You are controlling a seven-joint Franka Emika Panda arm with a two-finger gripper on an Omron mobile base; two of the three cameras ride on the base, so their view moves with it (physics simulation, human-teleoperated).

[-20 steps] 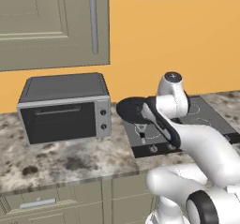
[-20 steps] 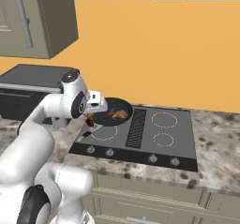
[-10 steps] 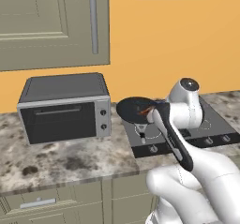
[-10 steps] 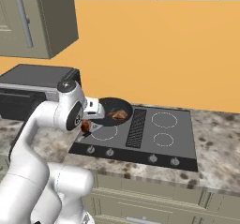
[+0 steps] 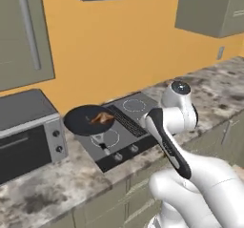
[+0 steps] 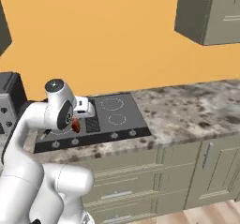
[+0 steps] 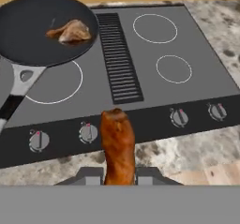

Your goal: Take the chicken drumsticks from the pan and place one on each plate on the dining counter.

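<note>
You had one glossy orange-brown drumstick [image 7: 117, 145] pinched upright in the hand [image 7: 119, 175], lifted clear above the knobs of the dark grey cooktop [image 7: 187, 40] so it could travel. The other drumstick [image 7: 71, 31] lay in the round black frying pan [image 7: 28, 35] at ten o'clock, left for the second plate.

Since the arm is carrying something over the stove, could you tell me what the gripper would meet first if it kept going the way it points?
Probably the cooktop, near its front knob strip; the gripper holds a drumstick that would touch first. Depth is unclear.
</note>
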